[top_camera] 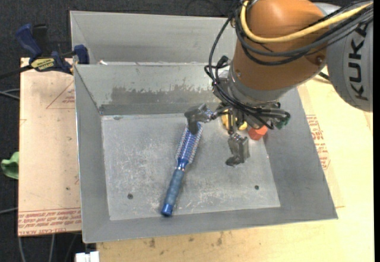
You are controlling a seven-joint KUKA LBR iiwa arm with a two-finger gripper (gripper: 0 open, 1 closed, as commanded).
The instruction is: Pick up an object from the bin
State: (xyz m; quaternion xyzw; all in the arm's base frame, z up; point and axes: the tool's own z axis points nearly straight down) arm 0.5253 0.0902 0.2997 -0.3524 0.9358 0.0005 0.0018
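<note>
Blue brush (181,167) lies flat — diagonal, bristles upper right

On grey metal bin (136,154) floor: 1 blue brush (181,166), diagonal.

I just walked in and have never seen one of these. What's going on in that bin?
A robot arm reaches into the grey bin from the right. Its gripper hangs low over the floor, open and holding nothing. A blue brush lies slantwise in the middle, with its bristle end up by one finger. The other finger stands apart from it, nearer the arm. Nothing has been picked up yet.
</note>
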